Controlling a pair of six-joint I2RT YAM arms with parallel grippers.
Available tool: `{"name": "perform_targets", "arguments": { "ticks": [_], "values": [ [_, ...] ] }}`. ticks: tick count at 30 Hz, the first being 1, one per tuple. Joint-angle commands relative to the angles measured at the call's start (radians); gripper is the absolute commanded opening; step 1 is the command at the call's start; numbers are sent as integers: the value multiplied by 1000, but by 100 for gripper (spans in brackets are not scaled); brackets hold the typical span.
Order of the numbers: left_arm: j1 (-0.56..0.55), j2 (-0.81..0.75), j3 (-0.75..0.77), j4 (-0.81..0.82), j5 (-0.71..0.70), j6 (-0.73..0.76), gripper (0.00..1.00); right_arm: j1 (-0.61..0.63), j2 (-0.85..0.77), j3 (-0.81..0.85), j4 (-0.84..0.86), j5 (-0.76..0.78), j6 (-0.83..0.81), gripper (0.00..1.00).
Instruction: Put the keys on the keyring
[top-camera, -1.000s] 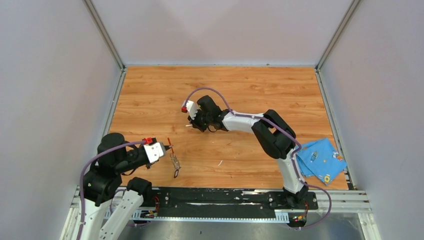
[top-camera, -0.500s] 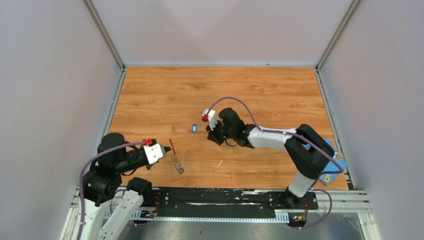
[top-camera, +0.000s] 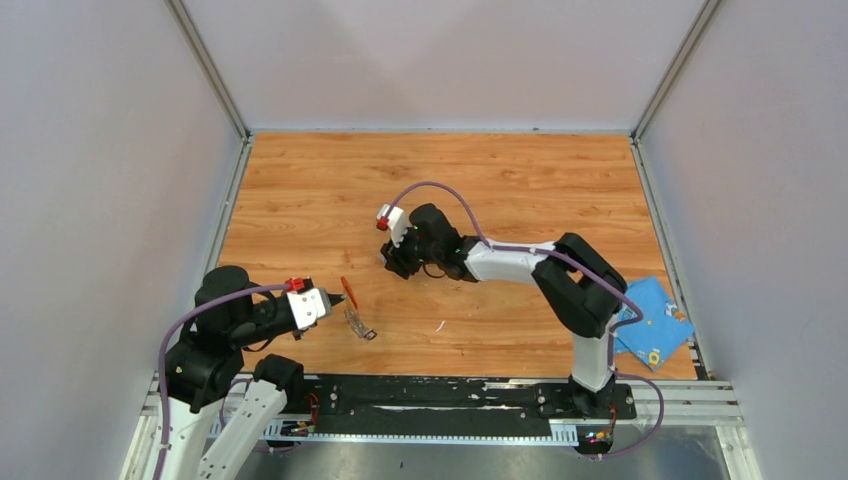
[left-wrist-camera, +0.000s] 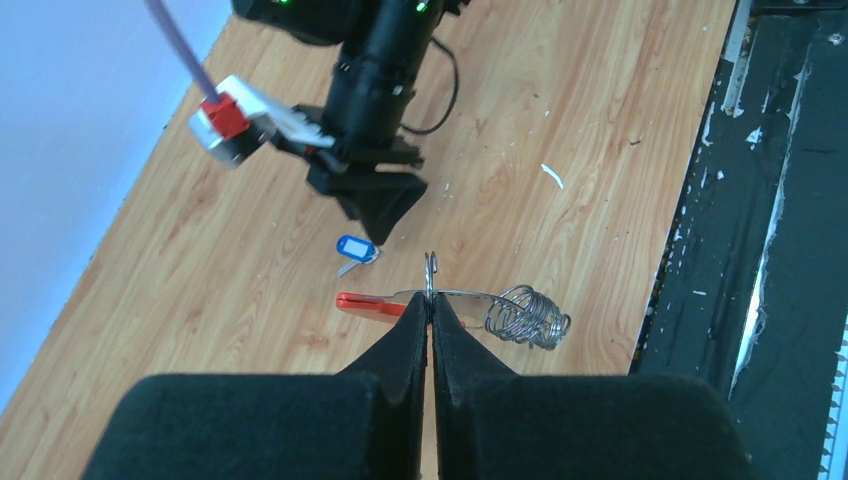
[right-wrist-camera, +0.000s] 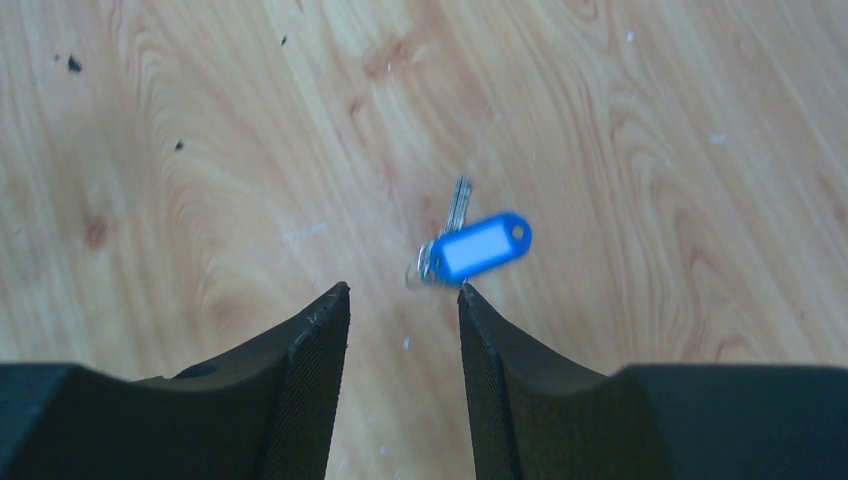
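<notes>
The keyring (left-wrist-camera: 520, 318) is pinched in the left gripper (left-wrist-camera: 430, 305), the jaws closed tight on its thin metal beside the red loop, with the grey coil sticking out to one side. It is held high by the near edge of the worktop (top-camera: 520, 180), toward the near-left corner; the coil is clear of the boards. Near the middle, the blue-and-white key (right-wrist-camera: 475, 247) is seen lying flat. The right gripper (right-wrist-camera: 400, 310) is poised over it, parted by a moderate gap, with nothing held. The key is found just beyond the tips, its ring end at one finger (right-wrist-camera: 485, 320), not between them.
</notes>
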Motion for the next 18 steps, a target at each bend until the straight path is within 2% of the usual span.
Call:
{"name": "perform_targets", "arguments": {
  "ticks": [1, 6, 18],
  "values": [
    [4, -13, 28, 6, -4, -8, 0, 32, 118, 131, -27, 36, -61, 47],
    [4, -14, 29, 6, -7, -8, 0, 45, 175, 189, -58, 86, -73, 43],
    [4, -10, 34, 7, -4, -9, 0, 55, 216, 188, -81, 170, -81, 28]
  ]
}}
